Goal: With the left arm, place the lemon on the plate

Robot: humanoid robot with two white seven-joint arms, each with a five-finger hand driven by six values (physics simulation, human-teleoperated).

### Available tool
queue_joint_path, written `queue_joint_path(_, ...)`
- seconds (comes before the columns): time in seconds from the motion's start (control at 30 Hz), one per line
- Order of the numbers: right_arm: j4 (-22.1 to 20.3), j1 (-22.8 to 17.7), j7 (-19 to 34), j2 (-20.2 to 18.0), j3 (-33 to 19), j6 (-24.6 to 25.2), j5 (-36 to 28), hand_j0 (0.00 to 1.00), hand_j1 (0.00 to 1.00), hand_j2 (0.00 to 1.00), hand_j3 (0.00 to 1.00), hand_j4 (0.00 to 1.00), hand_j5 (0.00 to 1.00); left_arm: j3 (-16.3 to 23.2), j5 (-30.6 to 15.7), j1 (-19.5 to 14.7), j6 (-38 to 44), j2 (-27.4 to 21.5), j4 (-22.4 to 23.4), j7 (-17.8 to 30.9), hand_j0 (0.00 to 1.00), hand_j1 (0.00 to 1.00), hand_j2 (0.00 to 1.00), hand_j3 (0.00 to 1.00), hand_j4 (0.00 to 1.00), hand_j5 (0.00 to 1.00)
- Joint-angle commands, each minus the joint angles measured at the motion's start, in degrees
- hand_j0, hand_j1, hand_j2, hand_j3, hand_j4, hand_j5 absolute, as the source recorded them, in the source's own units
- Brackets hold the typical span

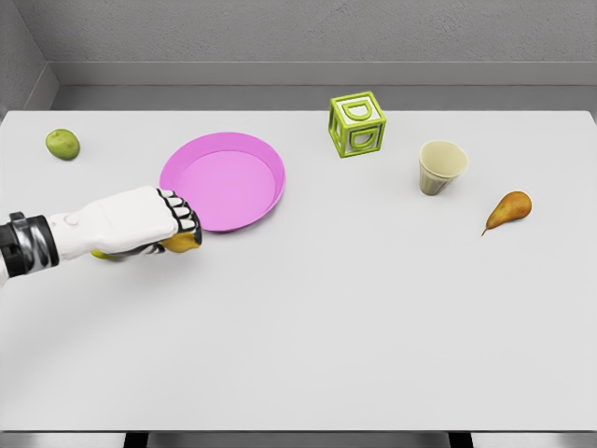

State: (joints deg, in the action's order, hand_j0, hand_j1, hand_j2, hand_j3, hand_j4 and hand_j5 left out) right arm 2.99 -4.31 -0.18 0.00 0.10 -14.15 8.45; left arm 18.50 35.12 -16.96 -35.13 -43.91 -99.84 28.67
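My white table [373, 327] carries five bystander objects. At my far left lies a small green fruit, a lime by its look [62, 144]. Toward the far edge stands a lime-green letter block [357, 124], its open faces showing a "D". To its right sits a cream cup [441, 166], upright. Nearer the right edge, a brown-orange pear [508, 211] lies on its side.

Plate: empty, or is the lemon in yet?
Empty. The plate shows bare pink; the lemon sits in the left hand beside it.
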Motion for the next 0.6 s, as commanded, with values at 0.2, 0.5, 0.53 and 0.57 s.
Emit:
queue_joint_path(0.2, 0.00, 0.00, 0.01, 0.00, -0.01, 0.00, -0.01, 1.00, 1.00, 1.00, 1.00, 1.00, 1.00, 0.57, -0.14, -1.14, 0.13, 1.28, 0.43, -0.01, 0.54, 0.54, 0.54, 0.54, 0.54, 0.54)
queue_joint_path(0.5, 0.00, 0.00, 0.01, 0.00, -0.01, 0.00, -0.01, 1.00, 1.00, 1.00, 1.00, 1.00, 1.00, 1.27, -0.14, -2.55, 0.13, 2.16, 1.57, -0.01, 0.54, 0.54, 0.54, 0.54, 0.54, 0.54)
queue_joint_path(0.53, 0.00, 0.00, 0.01, 0.00, -0.01, 0.00, -0.01, 1.00, 1.00, 1.00, 1.00, 1.00, 1.00, 1.45, -0.05, -2.90, 0.13, 2.16, 1.66, -0.01, 0.54, 0.54, 0.54, 0.54, 0.54, 0.54)
queue_joint_path(0.57, 0.00, 0.00, 0.01, 0.00, -0.01, 0.00, -0.01, 1.00, 1.00, 1.00, 1.00, 1.00, 1.00, 1.54, -0.05, -3.08, 0.13, 2.16, 2.01, -0.01, 0.54, 0.54, 0.54, 0.54, 0.54, 0.54)
